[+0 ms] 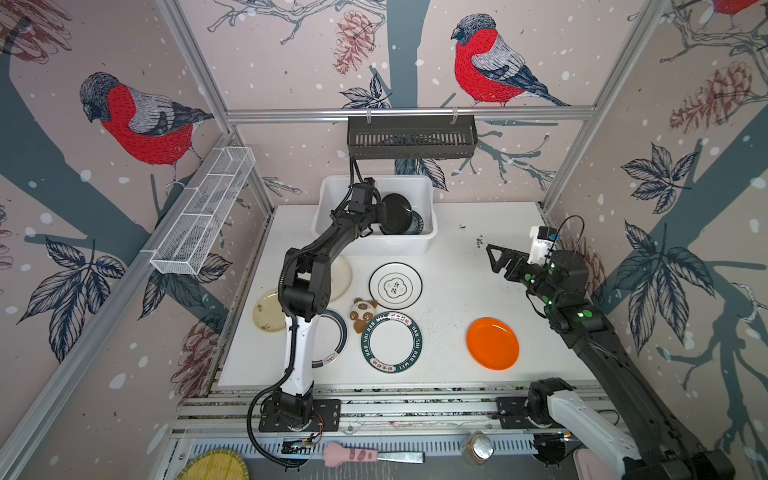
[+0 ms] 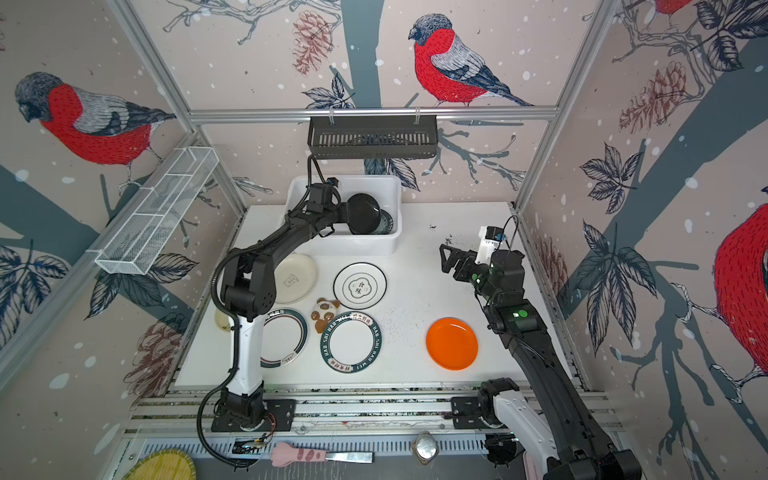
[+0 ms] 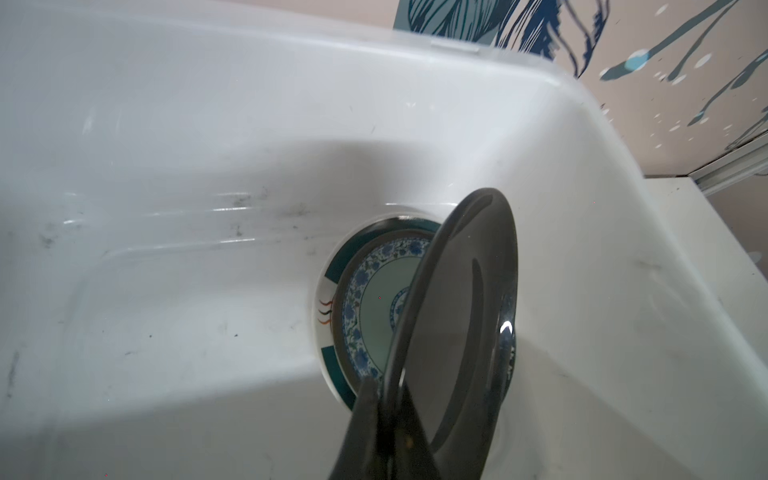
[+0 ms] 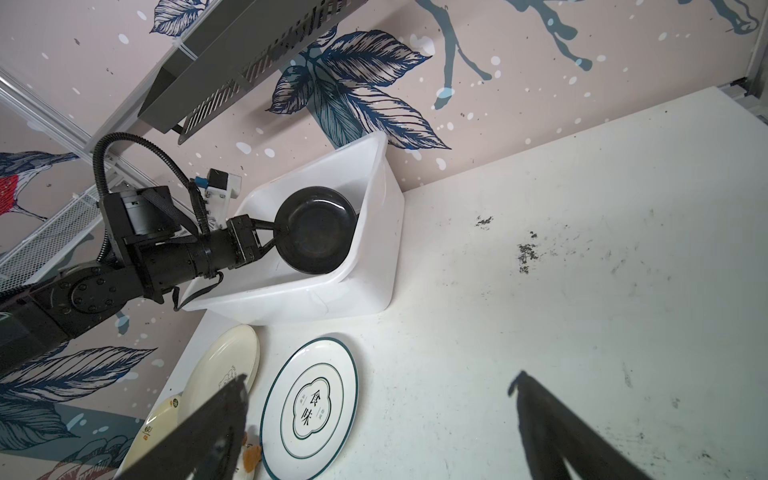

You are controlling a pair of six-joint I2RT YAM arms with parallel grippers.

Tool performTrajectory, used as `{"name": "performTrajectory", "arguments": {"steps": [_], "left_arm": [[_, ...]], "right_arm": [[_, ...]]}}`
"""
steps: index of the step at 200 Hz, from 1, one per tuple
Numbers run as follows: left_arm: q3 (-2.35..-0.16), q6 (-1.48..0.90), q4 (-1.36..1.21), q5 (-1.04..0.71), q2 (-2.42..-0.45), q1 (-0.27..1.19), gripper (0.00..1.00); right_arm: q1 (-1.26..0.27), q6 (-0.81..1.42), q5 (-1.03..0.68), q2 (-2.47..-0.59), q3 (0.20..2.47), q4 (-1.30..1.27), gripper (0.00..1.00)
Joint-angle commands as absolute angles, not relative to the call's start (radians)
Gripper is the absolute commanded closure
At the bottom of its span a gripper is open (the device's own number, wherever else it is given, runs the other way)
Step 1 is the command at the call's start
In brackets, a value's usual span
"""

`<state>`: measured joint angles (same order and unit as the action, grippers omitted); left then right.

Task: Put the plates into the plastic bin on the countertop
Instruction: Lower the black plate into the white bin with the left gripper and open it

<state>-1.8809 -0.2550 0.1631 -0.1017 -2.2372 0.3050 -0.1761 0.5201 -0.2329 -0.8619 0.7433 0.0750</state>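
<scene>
Left gripper (image 4: 275,235) pinches the tilted black plate (image 4: 316,229) over the blue-patterned plate (image 3: 374,299) in the plastic bin (image 1: 374,246). Releasing here risks chipping. Right gripper (image 1: 492,258) gapes wide.

White, speckled countertop (image 1: 457,291). White plastic bin (image 1: 376,249) at the back. In front, from the left: small cream plate (image 1: 269,311), larger cream plate (image 1: 343,278), two green-rimmed plates (image 1: 391,342), panda toy (image 1: 363,313), dark-rimmed white plate (image 1: 395,285), orange plate (image 1: 492,343).

Both top views: high up, looking down on whole countertop (image 1: 457,270), bin (image 1: 395,247) at 12 o'clock. Left wrist cam: close, looks into bin (image 3: 208,104). Right wrist cam: low, farther back, faces bin (image 4: 311,299); wrist cams share bin + black plate (image 3: 457,311)
</scene>
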Motion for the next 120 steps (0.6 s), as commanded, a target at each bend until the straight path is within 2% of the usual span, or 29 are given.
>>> {"name": "performTrajectory", "arguments": {"steps": [1,42,66,89,104,120], "left_arm": [[-1.923,-0.239,0.194,-0.107,-2.27,0.303,1.0],[-1.998,-0.252,0.225,-0.225,-2.35,0.295,1.0],[-2.017,-0.252,0.239,-0.219,-2.377,0.296,0.98],[-2.016,-0.247,0.238,-0.201,-2.386,0.296,0.86],[-2.017,-0.247,0.233,-0.203,-2.39,0.296,0.72],[-2.017,-0.243,0.226,-0.203,-2.393,0.296,0.71]], "right_arm": [[-0.173,0.52,-0.234,-0.867,0.744,0.053,0.0],[-0.167,0.545,-0.245,-0.879,0.738,0.048,0.0],[-0.166,0.556,-0.246,-0.876,0.735,0.044,0.0],[-0.164,0.562,-0.244,-0.873,0.733,0.041,0.0],[-0.163,0.564,-0.242,-0.873,0.735,0.041,0.0],[-0.162,0.566,-0.244,-0.874,0.735,0.043,0.0]]}}
